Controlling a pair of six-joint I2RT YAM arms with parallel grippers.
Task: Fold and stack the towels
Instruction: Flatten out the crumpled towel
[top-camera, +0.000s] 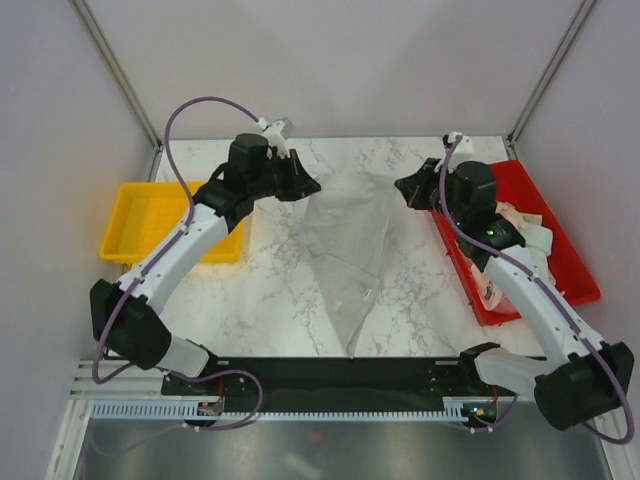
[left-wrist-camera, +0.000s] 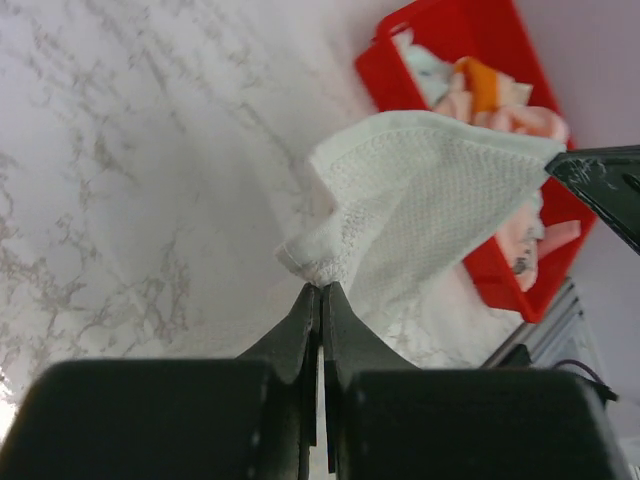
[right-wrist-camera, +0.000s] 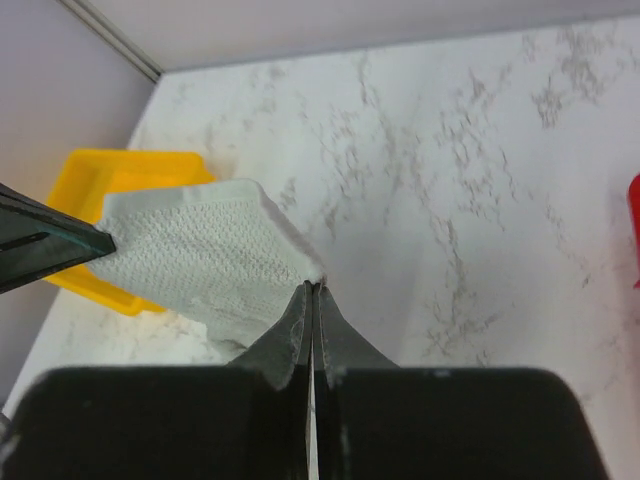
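I have the grey-white towel (top-camera: 345, 250) stretched between both arms over the marble table (top-camera: 260, 290), to the left of the red bin (top-camera: 575, 262) and apart from it. The left gripper (left-wrist-camera: 320, 290) has its jaws pressed together on one bunched corner of the towel, and the right gripper (right-wrist-camera: 312, 289) is clamped the same way on the opposite corner, the one nearer the red bin. The held edge runs left to right, straight toward the red bin. From that edge the cloth narrows into a long triangle. Its long axis runs from the far side of the table toward the arm bases, at an angle to the red bin's long side, and its tip points at the near edge. I cannot tell how much of the lower part lies on the marble. The other towels (top-camera: 518, 225), pale pink, orange and patterned, lie heaped inside the red bin. A yellow bin (top-camera: 128, 215) sits well apart from the red bin, across the table on the left.
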